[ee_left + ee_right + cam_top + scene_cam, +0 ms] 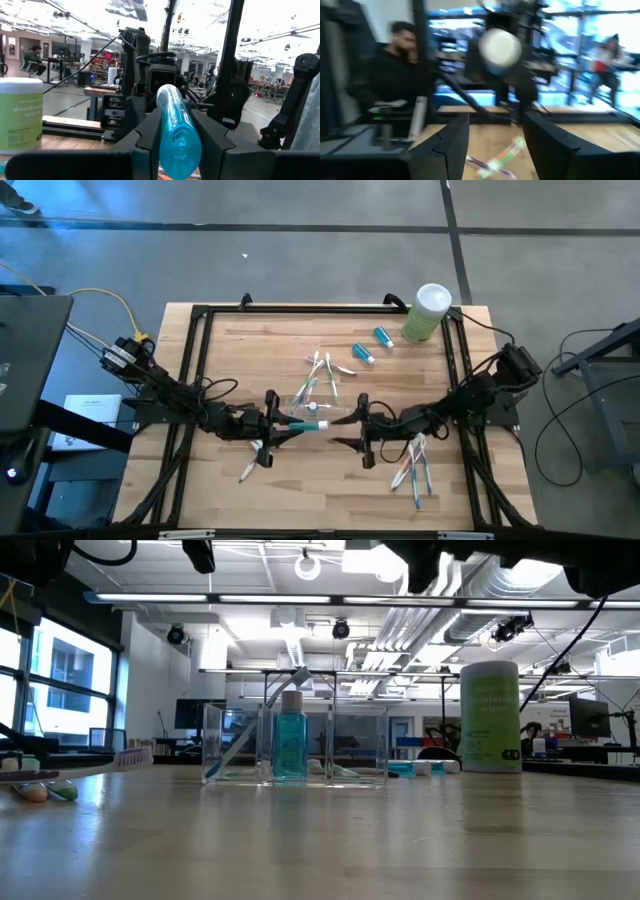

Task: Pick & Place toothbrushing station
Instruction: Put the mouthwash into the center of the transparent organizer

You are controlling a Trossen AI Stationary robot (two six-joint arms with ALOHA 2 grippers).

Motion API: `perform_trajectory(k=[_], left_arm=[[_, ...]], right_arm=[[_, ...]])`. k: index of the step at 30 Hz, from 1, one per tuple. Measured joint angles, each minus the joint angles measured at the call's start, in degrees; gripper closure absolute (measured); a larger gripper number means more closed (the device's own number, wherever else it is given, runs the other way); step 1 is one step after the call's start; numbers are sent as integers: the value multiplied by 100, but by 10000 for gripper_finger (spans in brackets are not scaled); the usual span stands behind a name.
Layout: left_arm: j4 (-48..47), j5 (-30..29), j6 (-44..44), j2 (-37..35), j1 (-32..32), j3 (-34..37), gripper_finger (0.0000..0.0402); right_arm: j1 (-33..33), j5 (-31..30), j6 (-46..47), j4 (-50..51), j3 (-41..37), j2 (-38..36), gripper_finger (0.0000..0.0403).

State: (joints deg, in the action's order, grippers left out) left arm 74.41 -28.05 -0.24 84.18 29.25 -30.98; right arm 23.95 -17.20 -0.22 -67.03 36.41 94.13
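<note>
High view puts the clear cup [312, 402] near the middle of the table [250, 350], and everything else is easiest placed from it. One toothbrush already leans inside the cup, and in the low view a blue bottle [290, 740] stands in it too. The left gripper [285, 427] sits just beside the cup on the left arm's side, its fingers closed on another blue bottle [175, 127], white cap pointing toward the cup. The right gripper [352, 430] is just on the cup's other side, fingers apart with nothing between them. Several pieces are not yet in the cup: toothbrushes [322, 365] lie just behind it, two bottles [372, 345] farther back toward the green canister [427, 313], more brushes [415, 465] under the right arm, and several [250, 468] under the left. So the job looks barely under way, with most items left to load.
</note>
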Motion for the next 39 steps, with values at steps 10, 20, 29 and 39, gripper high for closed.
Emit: perform_trajectory(k=[10, 20, 29, 39], left_arm=[[-1, -15, 186, 0, 0, 0, 319], [-1, -11, 200, 0, -172, 0, 319], [-25, 49, 205, 0, -383, 0, 319], [-96, 51, 222, 0, -513, 0, 319]], right_arm=[[-235, 253, 9, -304, 4, 0, 163], [-484, 694, 18, -496, 4, 0, 126], [-690, 956, -4, -780, 102, 0, 134], [-823, 996, -10, 112, 647, 0, 137]])
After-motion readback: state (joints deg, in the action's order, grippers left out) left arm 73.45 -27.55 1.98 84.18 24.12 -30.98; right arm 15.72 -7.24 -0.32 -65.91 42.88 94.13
